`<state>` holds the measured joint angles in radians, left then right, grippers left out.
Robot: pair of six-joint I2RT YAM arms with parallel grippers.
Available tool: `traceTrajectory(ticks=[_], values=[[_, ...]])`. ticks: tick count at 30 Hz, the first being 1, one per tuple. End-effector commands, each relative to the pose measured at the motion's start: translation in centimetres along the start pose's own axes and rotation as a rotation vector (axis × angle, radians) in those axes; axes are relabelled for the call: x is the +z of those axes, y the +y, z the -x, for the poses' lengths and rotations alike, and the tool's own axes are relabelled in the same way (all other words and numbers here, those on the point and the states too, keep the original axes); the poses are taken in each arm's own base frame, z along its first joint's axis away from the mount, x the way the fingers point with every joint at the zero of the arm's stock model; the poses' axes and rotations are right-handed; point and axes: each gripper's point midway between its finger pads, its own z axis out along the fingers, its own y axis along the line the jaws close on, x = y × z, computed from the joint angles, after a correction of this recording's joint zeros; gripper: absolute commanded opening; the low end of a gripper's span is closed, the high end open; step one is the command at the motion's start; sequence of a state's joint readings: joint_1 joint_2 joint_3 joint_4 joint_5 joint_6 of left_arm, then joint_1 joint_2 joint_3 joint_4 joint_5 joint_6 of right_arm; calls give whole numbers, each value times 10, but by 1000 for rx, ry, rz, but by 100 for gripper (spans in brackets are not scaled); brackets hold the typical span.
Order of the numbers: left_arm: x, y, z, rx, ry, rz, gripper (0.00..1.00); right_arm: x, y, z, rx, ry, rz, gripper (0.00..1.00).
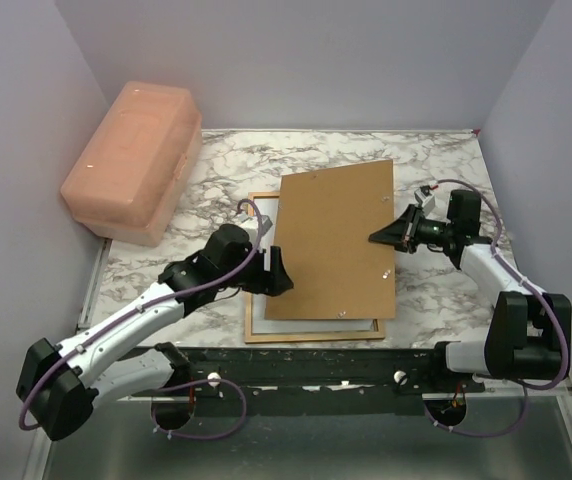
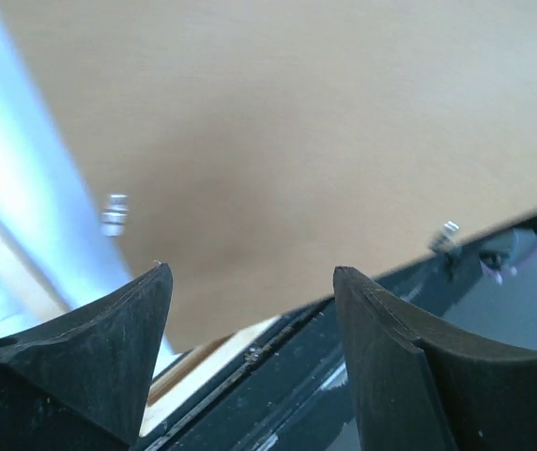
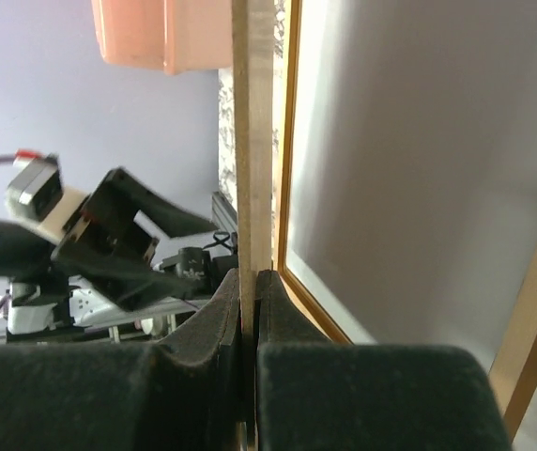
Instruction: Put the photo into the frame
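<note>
1. The left claw point(image 1: 274, 272) is released. In the left wrist view its two black fingers point(image 2: 99, 348) stand well apart with nothing between them.
2. The left claw point(image 2: 250, 272) sits at the near left part of the plain brown rectangular backing board point(image 2: 297, 122). Neither finger touches the board.
3. The right claw point(image 1: 376, 237) is clenched on the right edge of the backing board point(image 1: 331, 240). The right wrist view shows the board point(image 3: 254, 141) edge-on, pinched between the closed black pads at the right claw point(image 3: 250, 282).
4. The thin rectangular orange-brown wooden frame point(image 1: 311, 337) lies flat on the white-and-grey marbled table point(image 1: 436, 170), at the middle between the two arms.
5. The board lies skewed over the frame and covers most of it. Its far right corner reaches past the frame's far rail.
6. The right wrist view shows a narrow gap between the board's held edge and the frame's rail point(image 3: 290, 141).
7. The flat rectangular photo point(image 1: 270, 235) shows only as a pale strip inside the frame, along the board's left and near edges.
8. From the right wrist the photo is a pale grey surface point(image 3: 419, 169) within the frame, under the board. From the left wrist it is a blurred light blue band point(image 2: 24, 178). Its printed picture cannot be made out.
9. Small metal tabs point(image 2: 114, 214) sit on the board's upper face.
10. A pink translucent plastic box with a lid point(image 1: 131, 160) stands at the far left of the table, well apart from the frame.
</note>
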<state>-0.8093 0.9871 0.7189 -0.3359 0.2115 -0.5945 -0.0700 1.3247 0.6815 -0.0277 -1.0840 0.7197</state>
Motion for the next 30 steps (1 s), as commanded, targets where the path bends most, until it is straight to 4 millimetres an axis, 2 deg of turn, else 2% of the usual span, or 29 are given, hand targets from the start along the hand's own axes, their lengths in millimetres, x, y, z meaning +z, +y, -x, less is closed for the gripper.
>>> traceTrajectory(ticks=[1, 2, 4, 8, 10, 17, 22, 26, 30], values=[[-4, 78, -13, -247, 63, 302, 71, 4, 13, -1, -20, 66, 8, 1], [-9, 99, -16, -298, 69, 380, 70, 6, 13, 0, -23, 75, 1, 1], [-12, 126, -22, -381, 90, 447, 69, 9, 11, 0, -18, 91, -18, 1], [-5, 159, -32, -461, 123, 491, 63, 17, 10, -1, 7, 129, -21, 1], [-3, 169, -33, -459, 132, 529, 60, 20, 9, -2, 10, 140, -28, 1], [5, 188, -23, -445, 136, 602, 46, 34, 7, -13, 18, 197, -41, 1], [12, 197, -25, -442, 162, 631, 39, 39, -3, -20, 17, 219, -58, 1], [12, 201, -23, -429, 163, 650, 36, 43, -8, -17, 6, 211, -62, 1], [13, 202, -21, -427, 171, 659, 36, 45, -3, -8, -20, 184, -47, 1]])
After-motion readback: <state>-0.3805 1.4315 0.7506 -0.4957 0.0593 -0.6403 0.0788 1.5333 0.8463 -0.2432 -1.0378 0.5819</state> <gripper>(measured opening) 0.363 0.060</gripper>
